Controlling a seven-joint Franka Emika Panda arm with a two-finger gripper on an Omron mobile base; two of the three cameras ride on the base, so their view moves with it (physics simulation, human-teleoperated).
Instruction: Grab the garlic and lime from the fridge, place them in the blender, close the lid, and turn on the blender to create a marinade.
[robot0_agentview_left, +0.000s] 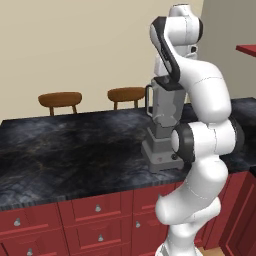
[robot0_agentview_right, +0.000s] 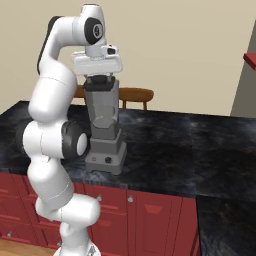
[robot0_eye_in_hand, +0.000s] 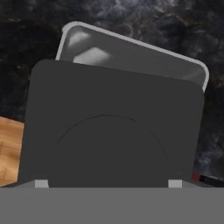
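One blender (robot0_agentview_right: 105, 127) stands on the counter (robot0_agentview_left: 70, 145), and the tool (robot0_agentview_right: 98, 76) hangs directly above its jar top, pointing straight down. The lid (robot0_eye_in_hand: 111, 131) lies immediately beneath the tool: in the hand view its dark squarish face with a raised round centre covers most of the jar mouth, sitting skewed so that one pale edge of the jar rim (robot0_eye_in_hand: 131, 48) shows beyond it. In the right base view the lid appears as a dark cap on top of the jar, just under the tool. The tool's jaws stand wide apart and grip nothing; whether the tips touch the lid cannot be told.

The counter is dark marbled stone over red cabinets (robot0_agentview_left: 95, 222) with round silver knobs. The blender's stepped grey base rests on the counter near its front edge, with the arm's elbow just in front of it. Behind the counter, beyond the blender, two wooden stools (robot0_agentview_left: 60, 100) stand against a beige wall. A strip of wooden floor shows beside the blender in the hand view.

Count: one blender, one lid, two stools.
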